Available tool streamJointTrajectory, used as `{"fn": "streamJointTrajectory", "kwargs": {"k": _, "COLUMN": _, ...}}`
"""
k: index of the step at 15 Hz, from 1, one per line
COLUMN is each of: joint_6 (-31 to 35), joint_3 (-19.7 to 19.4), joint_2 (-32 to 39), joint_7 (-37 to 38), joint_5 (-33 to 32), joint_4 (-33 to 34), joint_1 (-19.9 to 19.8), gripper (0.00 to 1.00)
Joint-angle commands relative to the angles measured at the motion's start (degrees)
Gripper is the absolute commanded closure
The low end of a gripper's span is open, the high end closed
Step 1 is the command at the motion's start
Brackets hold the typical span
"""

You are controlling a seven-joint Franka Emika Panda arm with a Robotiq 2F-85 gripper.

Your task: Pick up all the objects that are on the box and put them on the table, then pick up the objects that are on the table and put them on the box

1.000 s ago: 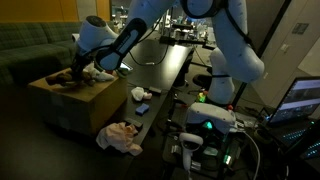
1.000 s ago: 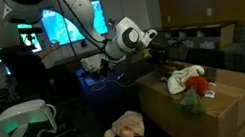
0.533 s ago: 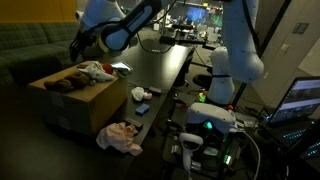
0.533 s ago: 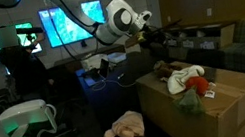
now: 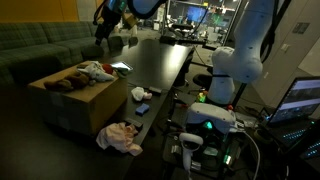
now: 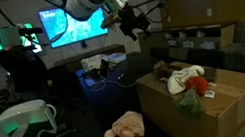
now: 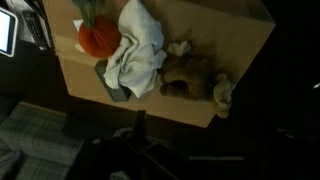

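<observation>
Hovering high above the black bench (image 5: 165, 62), well apart from the box (image 5: 88, 102), the end effector (image 5: 103, 28) reads dark and small in both exterior views (image 6: 135, 24). It stands wide open, and has hold of nothing. The tan cardboard box sits beside the bench with a dark green sofa (image 5: 30, 48) behind it. On the box top, from the wrist view: white-grey cloth (image 7: 140, 50) bunched near the middle, red ball (image 7: 95, 38) touching one edge of it, brown plush toy (image 7: 190, 78) lying just beside its other edge. Ball and cloth sit near a box corner in an exterior view (image 6: 199, 85). Pinkish-white cloth (image 5: 120, 138) lies crumpled low down, near the box's corner; whether on floor or bench, cannot tell.
</observation>
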Motion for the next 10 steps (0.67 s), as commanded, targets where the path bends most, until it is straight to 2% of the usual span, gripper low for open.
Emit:
{"fn": "streamJointTrajectory", "kwargs": {"k": 1, "joint_6": -10.5, "joint_3": 11.0, "joint_2": -14.4, "joint_7": -1.3, "joint_5": 3.9, "joint_4": -8.0, "joint_1": -11.2, "gripper": 0.00}}
{"fn": "streamJointTrajectory", "kwargs": {"k": 3, "joint_6": -16.4, "joint_3": 13.9, "joint_2": -21.3, "joint_7": -1.6, "joint_5": 6.7, "joint_4": -11.0, "joint_1": -15.1, "gripper": 0.00}}
{"fn": "streamJointTrajectory", "kwargs": {"k": 5, "joint_6": -20.8, "joint_3": 14.9, "joint_2": -28.1, "joint_7": -2.5, "joint_5": 9.4, "joint_4": -14.6, "joint_1": -18.0, "gripper": 0.00}}
{"fn": "streamJointTrajectory", "kwargs": {"k": 7, "joint_6": -24.4, "joint_3": 14.2, "joint_2": -35.0, "joint_7": -4.1, "joint_5": 11.2, "joint_4": -18.4, "joint_1": -20.7, "gripper": 0.00}}
{"fn": "streamJointTrajectory", "kwargs": {"k": 10, "joint_6": -28.6, "joint_3": 10.8, "joint_2": -43.8, "joint_7": -8.5, "joint_5": 11.5, "joint_4": -22.4, "joint_1": -25.0, "gripper": 0.00}}
